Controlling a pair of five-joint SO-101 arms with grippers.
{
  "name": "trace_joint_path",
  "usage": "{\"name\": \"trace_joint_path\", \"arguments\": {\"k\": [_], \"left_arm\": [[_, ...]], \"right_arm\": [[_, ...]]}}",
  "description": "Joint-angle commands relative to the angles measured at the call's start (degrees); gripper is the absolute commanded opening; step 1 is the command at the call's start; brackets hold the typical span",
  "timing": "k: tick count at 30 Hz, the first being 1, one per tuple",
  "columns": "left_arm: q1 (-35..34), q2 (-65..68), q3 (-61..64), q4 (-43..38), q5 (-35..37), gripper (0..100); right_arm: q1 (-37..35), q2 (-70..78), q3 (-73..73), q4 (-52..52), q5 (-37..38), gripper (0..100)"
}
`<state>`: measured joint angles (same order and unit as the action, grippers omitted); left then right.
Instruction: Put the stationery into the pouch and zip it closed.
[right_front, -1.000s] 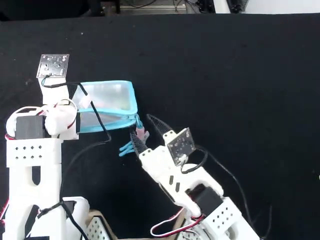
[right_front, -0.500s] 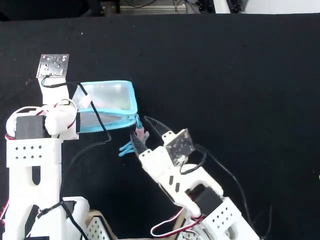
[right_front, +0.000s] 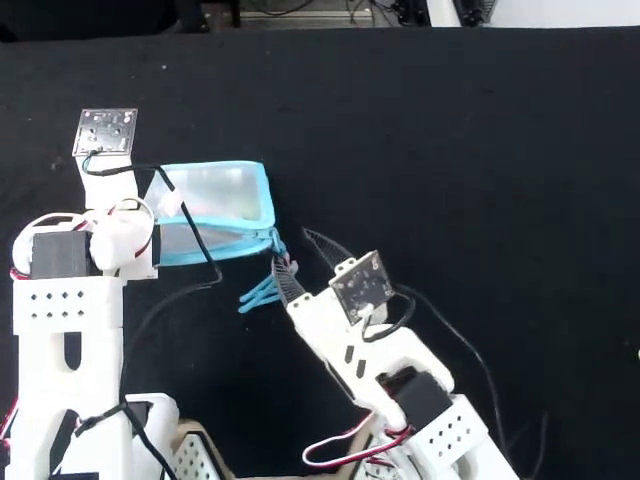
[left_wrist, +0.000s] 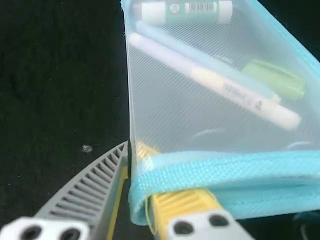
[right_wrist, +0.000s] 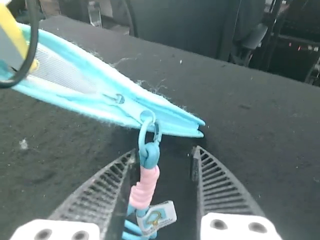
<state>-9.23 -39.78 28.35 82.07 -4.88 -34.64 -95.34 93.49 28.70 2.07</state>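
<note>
Black tabletop (right_front: 450, 120): my left gripper (left_wrist: 134, 155) clamps an edge of the blue mesh pouch (right_front: 215, 195), stationery (left_wrist: 215, 85) inside; my right gripper (right_wrist: 162, 155) stands open, fingers (right_wrist: 220, 195) flanking the zipper pull (right_wrist: 145, 185) at the pouch's corner.

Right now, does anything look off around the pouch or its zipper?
Nothing spilled: the stationery sits inside the pouch, which the left gripper clamps at one edge. Only oddities: loose threads fray off the blue trim, and the zipper pull lies beside one finger of the open right gripper, not held.
</note>
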Motion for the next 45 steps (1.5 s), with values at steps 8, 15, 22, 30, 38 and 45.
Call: {"name": "trace_joint_path", "arguments": {"k": [8, 15, 22, 30, 38, 45], "left_arm": [[-0.31, 0.44, 1.63, 0.09, 0.53, 3], [-0.31, 0.44, 1.63, 0.09, 0.53, 3], [-0.31, 0.44, 1.63, 0.18, 0.53, 3], [-0.31, 0.44, 1.63, 0.09, 0.53, 3], [-0.31, 0.44, 1.63, 0.18, 0.53, 3], [-0.31, 0.44, 1.63, 0.26, 0.53, 3]], "right_arm": [[0.7, 0.04, -5.93, 1.76, 0.53, 17.3], [0.35, 5.14, -14.29, 11.08, 0.53, 17.3], [-2.37, 20.53, -23.52, 13.54, 0.53, 17.3], [-1.23, 23.25, -22.37, 7.56, 0.88, 17.5], [-1.23, 23.34, -15.34, -2.46, 0.62, 17.5], [-1.14, 31.25, -16.75, -6.51, 0.62, 17.5]]}}
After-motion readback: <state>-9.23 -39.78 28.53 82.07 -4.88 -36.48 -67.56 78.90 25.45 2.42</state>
